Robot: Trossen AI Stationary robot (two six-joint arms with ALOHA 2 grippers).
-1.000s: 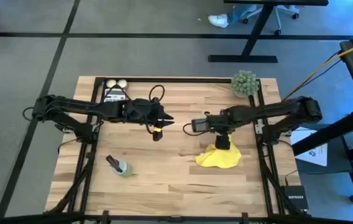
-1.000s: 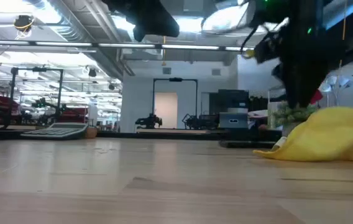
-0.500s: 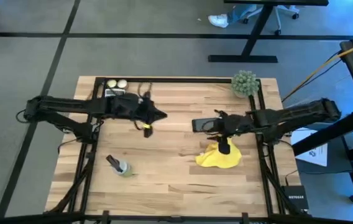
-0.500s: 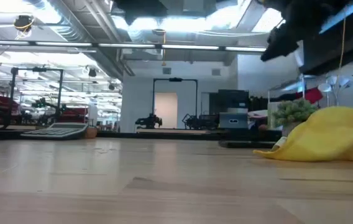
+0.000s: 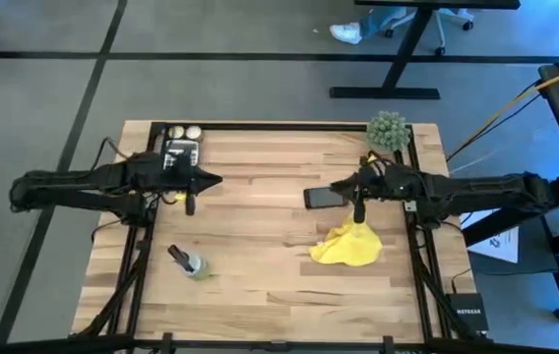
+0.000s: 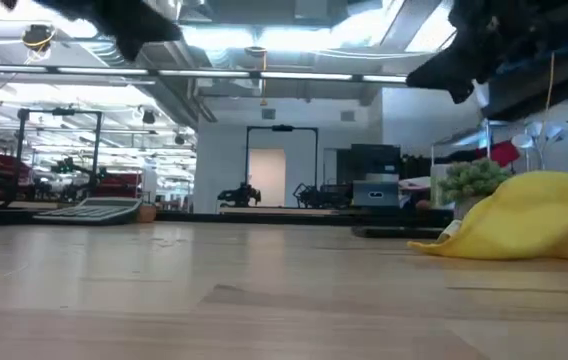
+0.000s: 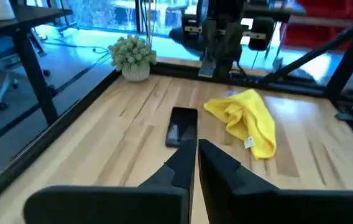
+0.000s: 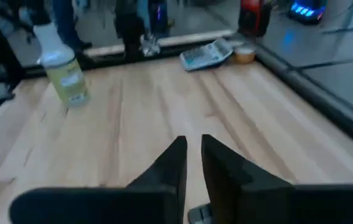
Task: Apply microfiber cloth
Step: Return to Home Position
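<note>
Bearing the lot: one wooden table (image 5: 260,300). Resting on it: one microfiber cloth (image 5: 346,246), yellow; one smartphone (image 5: 323,198), black; one spray bottle (image 5: 188,262); one calculator (image 5: 181,151); one small potted plant (image 5: 388,131), green. Sitting just beside the calculator: two small pale-topped tubs (image 5: 194,131). Reaching in from opposite sides: two dark arms, one left arm (image 5: 83,184) and one right arm (image 5: 476,187), each carrying one gripper: one left gripper (image 5: 218,180), one right gripper (image 5: 337,187).

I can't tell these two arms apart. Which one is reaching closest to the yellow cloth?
The right arm: its tip is by the phone, close to the microfiber cloth. The left arm ends by the calculator, across the table.
</note>
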